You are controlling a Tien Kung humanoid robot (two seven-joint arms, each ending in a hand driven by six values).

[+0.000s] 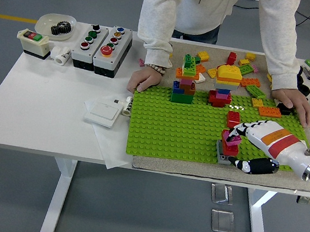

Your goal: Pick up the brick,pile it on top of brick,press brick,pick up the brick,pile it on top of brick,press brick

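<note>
**benchrat:** Grey floor, white table (38, 116), green baseplate (171, 124) on a cloth, and a person leaning in from the far side with a hand (144, 80) planted at the plate's far left corner and the other hand (294, 104) near its far right corner. Where was your brick?

**me:** Pink brick (232, 139) sat on top of the small red stack (229, 148) at the plate's near right, grey piece at the base. I'd call these light, rigid, slick plastic, so I'd take one by its two flat sides, not the studs. My right hand (244, 147) was at that stack, fingers curled, upper fingertips (239, 128) touching the pink brick, thumb low beside the stack. Whether it was pinching or just pressing down, I couldn't tell. Left arm wasn't in shot.
</note>
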